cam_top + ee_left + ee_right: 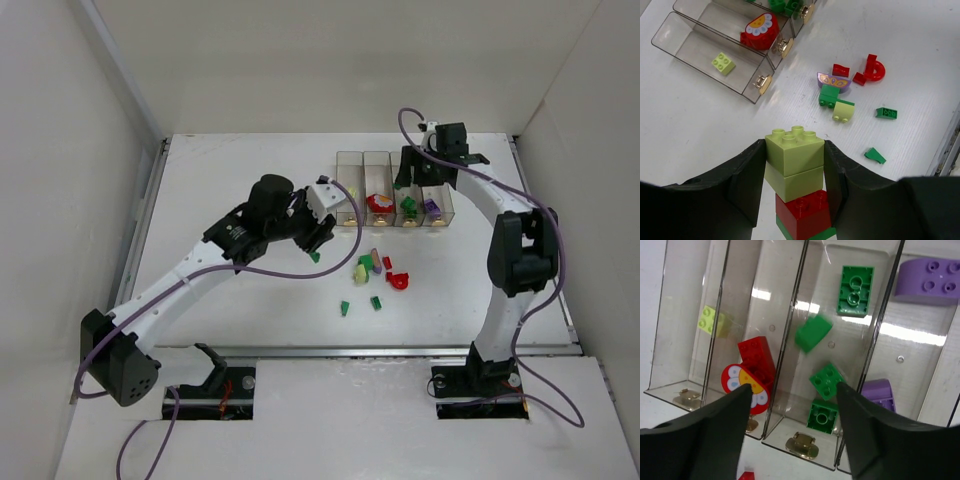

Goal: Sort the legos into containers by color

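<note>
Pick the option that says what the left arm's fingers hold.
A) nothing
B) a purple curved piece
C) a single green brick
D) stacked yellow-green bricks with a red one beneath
D: in the left wrist view, the left fingers clamp a stack of pale yellow-green bricks, with a red brick stuck beneath it.

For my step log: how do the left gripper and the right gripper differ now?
The left gripper is shut on a brick stack, pale yellow-green above red and green; the right gripper is open and empty. The left gripper is over the table, short of the bins; the right gripper is over the bins. Both are black.
</note>
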You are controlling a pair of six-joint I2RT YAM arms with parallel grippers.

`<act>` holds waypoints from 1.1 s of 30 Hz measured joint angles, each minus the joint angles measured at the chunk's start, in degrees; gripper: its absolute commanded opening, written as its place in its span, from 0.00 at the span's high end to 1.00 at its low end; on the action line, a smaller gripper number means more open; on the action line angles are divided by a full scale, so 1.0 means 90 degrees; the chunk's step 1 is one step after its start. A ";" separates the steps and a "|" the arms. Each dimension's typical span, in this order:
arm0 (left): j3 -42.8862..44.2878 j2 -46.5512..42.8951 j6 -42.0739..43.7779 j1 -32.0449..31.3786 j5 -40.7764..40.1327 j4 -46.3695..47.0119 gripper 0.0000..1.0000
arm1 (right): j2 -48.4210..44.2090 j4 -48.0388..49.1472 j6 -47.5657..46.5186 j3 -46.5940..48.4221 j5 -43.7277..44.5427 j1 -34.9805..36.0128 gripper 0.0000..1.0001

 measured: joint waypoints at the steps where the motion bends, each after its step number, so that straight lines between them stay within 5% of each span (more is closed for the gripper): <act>1: 0.0007 0.0000 -0.0017 0.0000 0.0017 0.0005 1.00 | 0.0000 -0.0056 -0.0017 0.0005 0.0034 0.0000 0.19; 2: 0.0019 0.0000 -0.0027 0.0000 0.0022 0.0007 1.00 | -0.0002 -0.0075 -0.0022 0.0007 0.0049 0.0000 0.04; 3: 0.0049 0.0000 -0.0049 0.0000 0.0024 0.0010 1.00 | -0.0012 -0.0080 -0.0024 0.0007 0.0083 0.0000 0.00; 9: 0.0248 0.0000 -0.0228 0.0017 -0.0051 0.0291 1.00 | -0.0695 0.0095 -0.0160 -0.0457 0.0170 0.0029 0.00; 21: 0.0653 -0.0022 -0.1746 0.0588 0.0651 0.1955 1.00 | -0.5457 0.2293 -0.1367 -0.3232 -0.1433 0.1576 0.00; 28: 0.0787 -0.0015 -0.3128 0.0716 0.1307 0.2854 1.00 | -0.5841 0.2795 -0.1566 -0.3660 -0.1246 0.3050 0.04; 33: 0.0882 -0.0007 -0.3735 0.0738 0.1523 0.3130 1.00 | -0.5702 0.3028 -0.1627 -0.3643 -0.0928 0.3390 0.09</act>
